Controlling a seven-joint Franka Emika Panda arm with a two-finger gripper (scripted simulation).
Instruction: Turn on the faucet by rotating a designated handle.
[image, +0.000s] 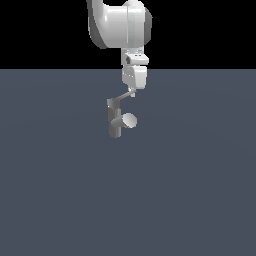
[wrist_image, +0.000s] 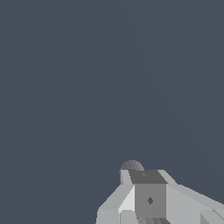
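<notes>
- Starting at the exterior view's left, you see only the flat, dark blue-grey worktop (image: 55, 190) until you reach the middle of the scene.
- Near the centre stands the faucet (image: 114, 120), a small grey metallic upright cylinder resting on the worktop.
- Its short, thick spout sticks out toward the exterior view's right and ends in a pale round face (image: 129, 120).
- From the faucet's top cap you can follow the handle (image: 123, 96), a thin, flat, light-grey lever bar, slanting upward to the exterior view's right.
- The far end of that handle meets the tip of the white end effector (image: 132, 91), which hangs straight down from the bulky white arm (image: 121, 24) above.
- You cannot tell from the exterior view whether the end effector is spread or pinched on the handle; the fingers are too small to separate.
- In the wrist view, you see pale grey blocky finger parts (wrist_image: 150, 199) close to the camera, with a rounded grey cap (wrist_image: 131, 166) peeking out behind them against the worktop (wrist_image: 87, 87). This view does not settle the grasp either.
</notes>
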